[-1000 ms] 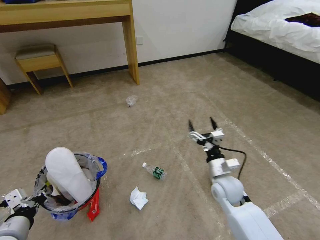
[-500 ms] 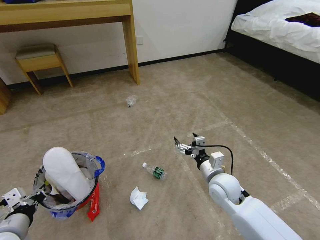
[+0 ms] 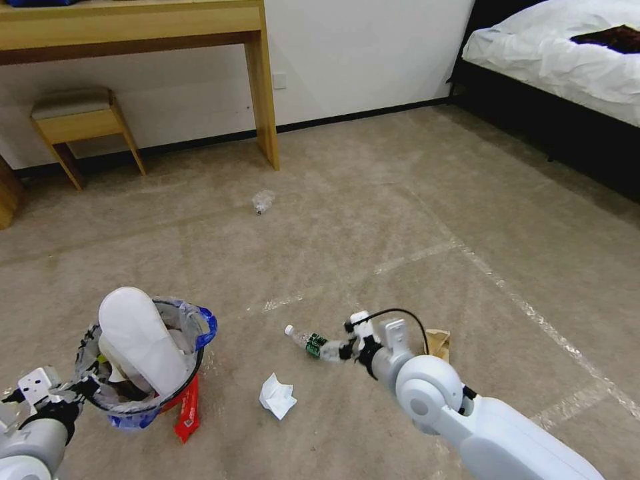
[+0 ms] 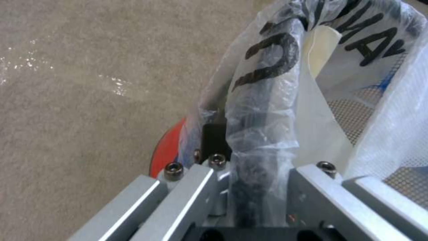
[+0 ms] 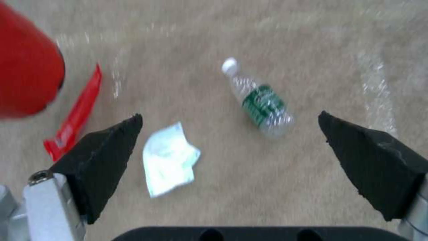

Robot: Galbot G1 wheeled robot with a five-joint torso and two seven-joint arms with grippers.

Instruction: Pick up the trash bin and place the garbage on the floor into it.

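The trash bin (image 3: 150,390), a red bucket lined with a clear bag, hangs low at the near left with a white slipper sole (image 3: 143,343) sticking out of it. My left gripper (image 3: 75,390) is shut on its bag-covered rim (image 4: 263,100). Low over the carpet, my right gripper (image 5: 229,116) is open wide just above the garbage, its tips right beside the green-labelled bottle (image 3: 310,341) (image 5: 263,103). Crumpled white paper (image 3: 277,397) (image 5: 172,159) and a red wrapper (image 3: 188,410) (image 5: 73,124) lie between the bottle and the bin. A brown cardboard scrap (image 3: 438,343) lies behind the right wrist.
A clear plastic scrap (image 3: 263,201) lies farther out on the carpet. A wooden desk (image 3: 261,100) and a stool (image 3: 80,120) stand against the far wall. A bed (image 3: 567,67) fills the far right. Tape lines (image 3: 533,313) cross the open carpet.
My right arm has swung down and to the left, from the open carpet to the bottle, uncovering the cardboard scrap. The bin in my left gripper has shifted only slightly.
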